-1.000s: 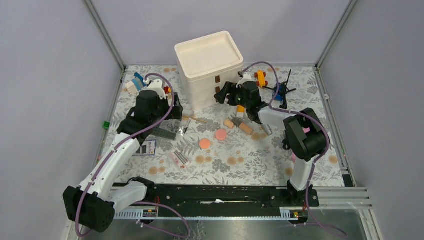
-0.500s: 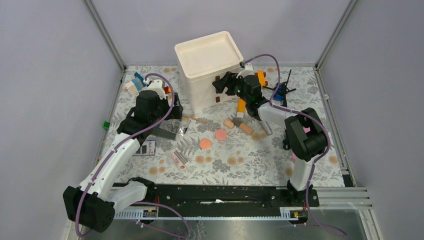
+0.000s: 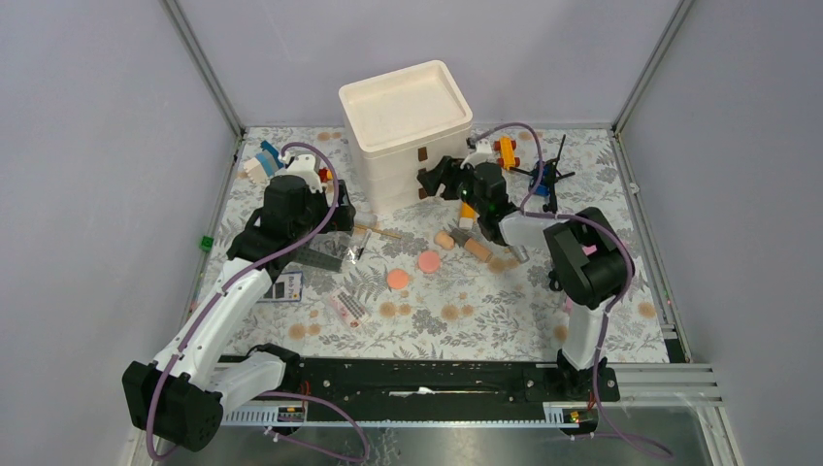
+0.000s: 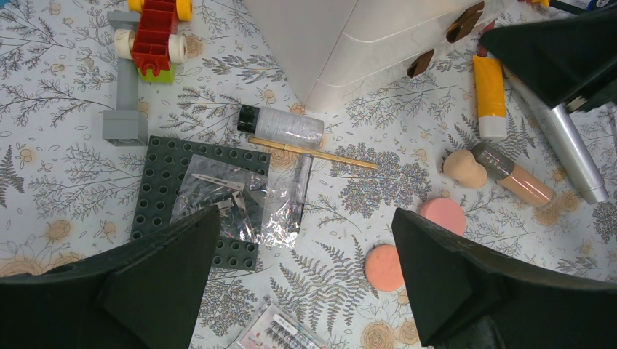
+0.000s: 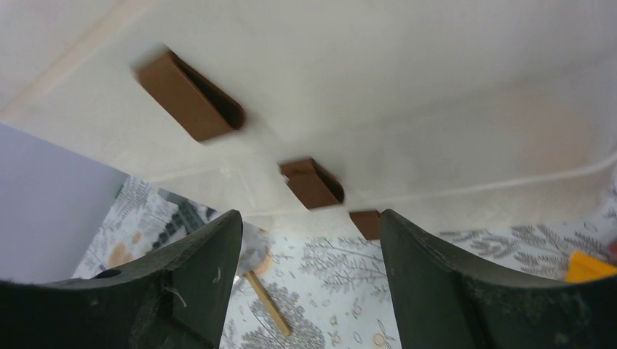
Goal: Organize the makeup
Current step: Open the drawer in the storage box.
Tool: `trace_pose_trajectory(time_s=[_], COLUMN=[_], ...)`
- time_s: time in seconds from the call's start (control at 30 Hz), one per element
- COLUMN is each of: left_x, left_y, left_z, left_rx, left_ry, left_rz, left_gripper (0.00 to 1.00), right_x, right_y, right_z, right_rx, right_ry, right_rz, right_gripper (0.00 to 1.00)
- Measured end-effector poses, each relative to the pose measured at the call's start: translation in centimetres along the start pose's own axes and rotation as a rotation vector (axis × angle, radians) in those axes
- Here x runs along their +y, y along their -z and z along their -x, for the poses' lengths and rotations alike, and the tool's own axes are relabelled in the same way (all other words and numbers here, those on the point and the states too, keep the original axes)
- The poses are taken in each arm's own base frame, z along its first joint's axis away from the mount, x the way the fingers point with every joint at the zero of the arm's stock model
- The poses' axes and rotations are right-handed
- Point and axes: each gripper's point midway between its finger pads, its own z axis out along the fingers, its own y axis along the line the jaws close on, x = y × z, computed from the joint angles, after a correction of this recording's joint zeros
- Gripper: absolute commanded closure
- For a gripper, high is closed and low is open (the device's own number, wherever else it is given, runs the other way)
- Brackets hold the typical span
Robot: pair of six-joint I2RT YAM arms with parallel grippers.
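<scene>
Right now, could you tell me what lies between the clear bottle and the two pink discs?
Left wrist view: a thin wooden stick lies beside the bottle, a clear wand below it, then cloth to the discs.

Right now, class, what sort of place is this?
Probably a robot lab test cell: plain walls around a floral table, two arms bolted to its near rail, cosmetics and toys scattered by white drawers.

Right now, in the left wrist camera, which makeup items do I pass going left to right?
black-capped clear bottle → lower salmon disc → upper salmon disc → orange tube → silver tube
</scene>
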Motion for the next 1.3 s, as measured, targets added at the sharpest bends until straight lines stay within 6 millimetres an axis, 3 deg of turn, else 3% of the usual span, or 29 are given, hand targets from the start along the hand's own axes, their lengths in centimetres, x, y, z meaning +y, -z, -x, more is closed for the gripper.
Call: trace_pose_trajectory(time_s=[0.17,0.27,0.57,0.87,1.13,1.3], left_x=[0.0,0.0,0.0,0.0,0.0,0.0], left_y=[0.0,0.0,-0.2,-0.2,-0.2,-0.2], left_z=[0.0,0.0,-0.2,-0.2,-0.2,-0.2], left_rx=[0.000,0.000,0.007,0.008,0.009,0.009], left_ry=[0.000,0.000,0.000,0.000,0.000,0.000], left_rz=[0.000,0.000,0.002,0.001,-0.001,-0.002], left_gripper=[0.01,0.01,0.01,0.01,0.01,0.01], right_x=[-2.8,-3.9,-4.9,-4.4,-5.3,-5.9], right_y=[0.3,0.1,-1.4,-3.0,-3.5,-3.7], right_z=[-4.5,-6.1,-7.2,-5.9,-7.5,-8.6], right_rx=[0.040,0.052,0.037,0.017,0.080,0.110], right_ry=[-0.004,-0.008,-0.038,-0.071,-0.127,-0.158], right_rz=[-0.025,-0.034,-0.036,-0.040,-0.079,-0.099], right_gripper=[0.27,0.28,0.32,0.36,0.39,0.48])
